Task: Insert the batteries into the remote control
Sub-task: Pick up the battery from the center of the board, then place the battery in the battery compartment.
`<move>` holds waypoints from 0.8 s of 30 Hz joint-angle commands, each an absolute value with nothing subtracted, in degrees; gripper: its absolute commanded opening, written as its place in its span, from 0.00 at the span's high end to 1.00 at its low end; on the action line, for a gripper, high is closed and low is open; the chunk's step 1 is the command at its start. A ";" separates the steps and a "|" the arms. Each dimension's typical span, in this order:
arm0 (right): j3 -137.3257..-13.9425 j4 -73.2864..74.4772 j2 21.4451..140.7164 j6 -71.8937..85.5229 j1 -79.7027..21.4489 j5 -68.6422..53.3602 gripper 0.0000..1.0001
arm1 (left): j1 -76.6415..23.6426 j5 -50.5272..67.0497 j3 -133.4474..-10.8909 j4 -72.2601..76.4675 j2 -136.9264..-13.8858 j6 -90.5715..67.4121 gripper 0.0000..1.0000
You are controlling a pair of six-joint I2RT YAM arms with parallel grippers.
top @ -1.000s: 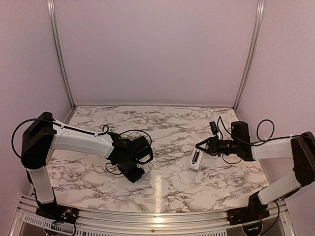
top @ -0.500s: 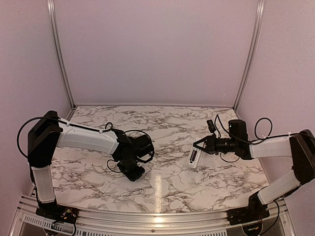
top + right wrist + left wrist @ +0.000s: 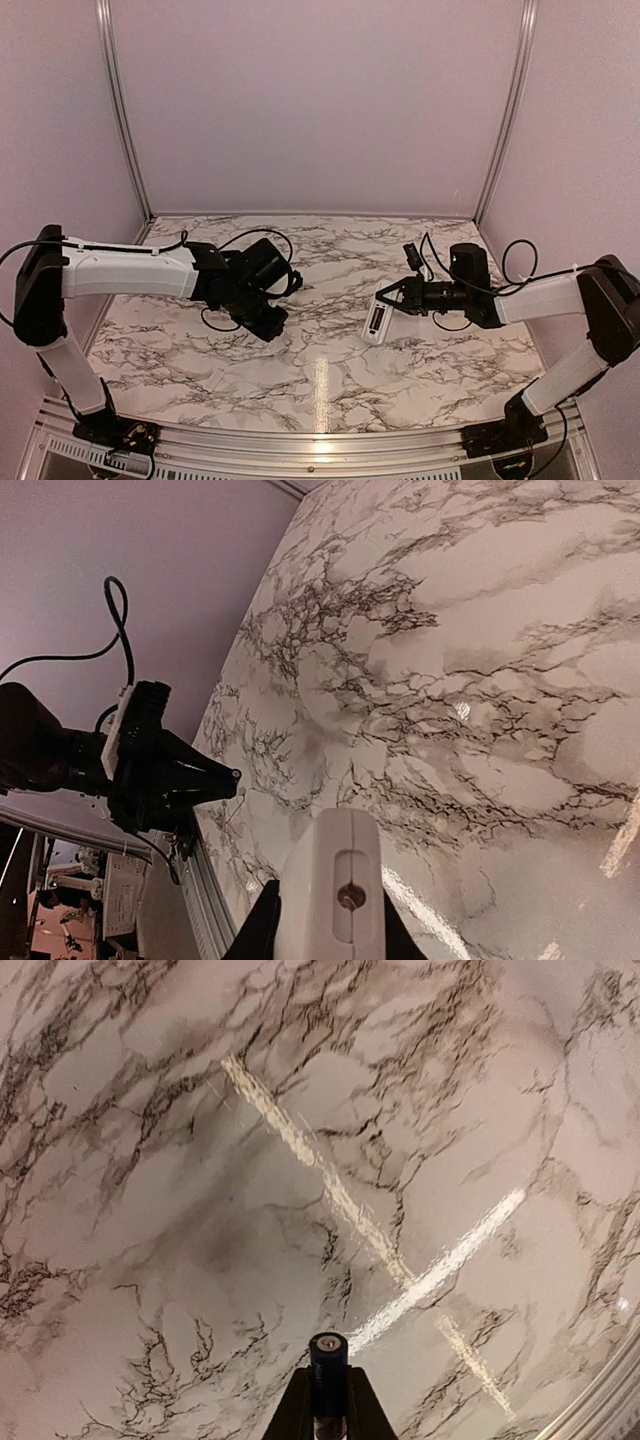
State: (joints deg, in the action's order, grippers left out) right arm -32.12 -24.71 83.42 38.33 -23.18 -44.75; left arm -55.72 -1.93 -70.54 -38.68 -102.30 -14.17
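My left gripper (image 3: 273,329) is shut on a black battery (image 3: 328,1372), which stands out end-on between its fingers, above the left middle of the marble table. That gripper also shows in the right wrist view (image 3: 205,777). My right gripper (image 3: 388,297) is shut on the white remote control (image 3: 375,321), held above the table right of centre with its open battery bay facing up. In the right wrist view the remote's end (image 3: 334,892) fills the gap between the fingers. A second battery is out of view.
The marble table (image 3: 330,270) has pink walls on three sides and a metal rail along its near edge (image 3: 300,445). Loose black cables hang from both wrists.
My left arm has stretched out and swung up with the battery. My right gripper has carried the remote to the left, toward the table's centre.
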 commanded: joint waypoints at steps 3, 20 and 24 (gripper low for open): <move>-35.71 -37.08 87.21 46.72 -29.51 -42.91 1.00 | -55.78 3.51 -63.17 -10.99 -86.04 -23.03 1.00; -37.35 -59.13 97.28 63.76 -36.65 -41.24 1.00 | -64.51 -10.29 -66.02 0.42 -92.62 -25.58 1.00; -37.27 -59.74 97.67 64.43 -36.95 -41.31 1.00 | -65.32 -11.01 -67.63 0.09 -94.72 -24.67 1.00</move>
